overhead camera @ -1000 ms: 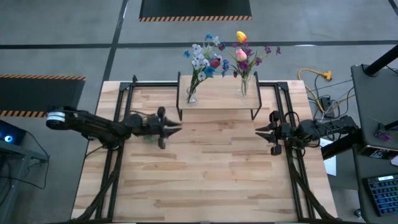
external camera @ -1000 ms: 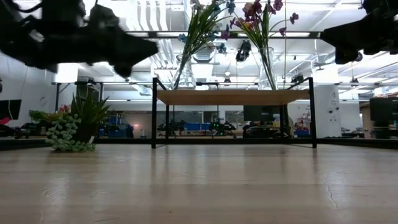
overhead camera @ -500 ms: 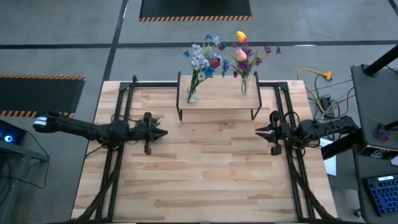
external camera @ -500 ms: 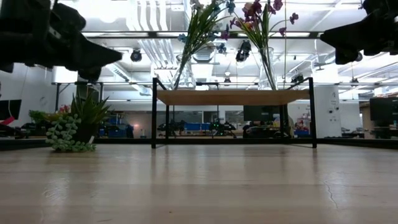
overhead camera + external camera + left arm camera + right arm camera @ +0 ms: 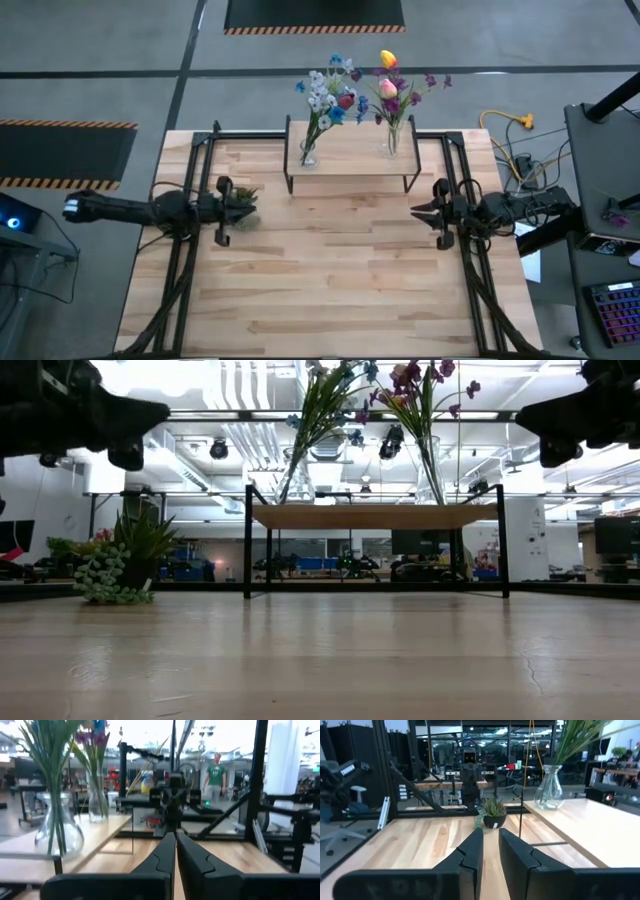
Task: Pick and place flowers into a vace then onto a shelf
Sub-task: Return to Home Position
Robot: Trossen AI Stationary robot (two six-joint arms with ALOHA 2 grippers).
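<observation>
Setting: a slatted wooden counter [image 5: 330,290] seen from above, with one dark robot arm at each side.
Shelf: a small bench-like shelf [image 5: 350,163] with a light wooden top and thin black legs stands at the middle of the counter's far edge.
Vases: two clear glass vases stand upright on the shelf top, the left vase [image 5: 308,153] near one end and the right vase [image 5: 391,143] near the other.
Flowers: the blue and white flowers [image 5: 328,88] stand in the left vase; the pink, yellow and purple flowers [image 5: 393,85] stand in the right vase.
Left gripper [image 5: 176,837]: held in the air over the counter's left side, well apart from the shelf. Its fingers are pressed together and hold nothing.
Right gripper [image 5: 491,831]: held in the air over the counter's right side, pointing inward. Its fingers are a narrow gap apart and hold nothing.
Potted plant [image 5: 125,565]: small, green and leafy. It sits on the counter left of the shelf, and from above it shows just beside the left gripper.
</observation>
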